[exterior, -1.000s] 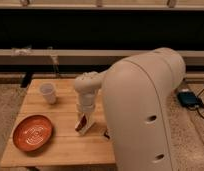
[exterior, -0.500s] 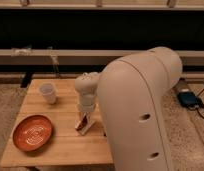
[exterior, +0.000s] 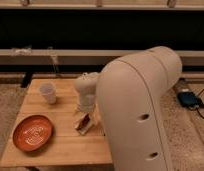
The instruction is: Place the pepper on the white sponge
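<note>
Nearest us the arm's bulky white shell hides the surface's [exterior: 65,145] right edge, while our pincer [exterior: 86,119] reaches down mid-surface over the pepper [exterior: 85,121] lying on the white sponge [exterior: 83,128], its grip impossible to tell, with the orange plate [exterior: 33,132] front-left and white cup [exterior: 48,93] far-left.

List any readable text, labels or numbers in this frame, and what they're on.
None readable.
White cup: no print visible.
Orange plate: a pale swirl pattern, not lettering.
Robot arm shell: plain, only dark holes.
Claw: low over the wooden table, at the pepper and white sponge; no markings visible on them.
</note>
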{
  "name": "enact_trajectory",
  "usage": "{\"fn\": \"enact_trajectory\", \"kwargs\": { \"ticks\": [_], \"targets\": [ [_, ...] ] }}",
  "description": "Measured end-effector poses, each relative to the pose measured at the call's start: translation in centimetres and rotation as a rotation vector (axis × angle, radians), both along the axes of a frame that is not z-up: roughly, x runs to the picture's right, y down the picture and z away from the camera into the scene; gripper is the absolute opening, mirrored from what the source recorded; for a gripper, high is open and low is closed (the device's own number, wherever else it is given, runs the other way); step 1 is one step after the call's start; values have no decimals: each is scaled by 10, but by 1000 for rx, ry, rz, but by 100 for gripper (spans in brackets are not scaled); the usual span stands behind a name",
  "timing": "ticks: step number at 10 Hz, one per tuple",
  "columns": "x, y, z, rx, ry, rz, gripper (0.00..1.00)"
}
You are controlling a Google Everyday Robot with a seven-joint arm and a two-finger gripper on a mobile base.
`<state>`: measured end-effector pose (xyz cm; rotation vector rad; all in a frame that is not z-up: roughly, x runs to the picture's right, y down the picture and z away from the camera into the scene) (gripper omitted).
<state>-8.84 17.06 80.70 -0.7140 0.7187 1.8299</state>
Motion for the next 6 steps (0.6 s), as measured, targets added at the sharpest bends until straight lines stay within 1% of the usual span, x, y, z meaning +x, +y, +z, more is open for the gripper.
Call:
{"fn": "enact_trajectory", "kwargs": {
  "ticks": [1, 3, 4, 6],
  "targets": [
    [2, -2, -1, 9, 0, -7, 80],
    [8, -16, -7, 36, -10, -16, 80],
    [13, -20, -8, 39, -11, -21, 80],
    [10, -19, -9, 37, -15, -25, 80]
  ]
}}
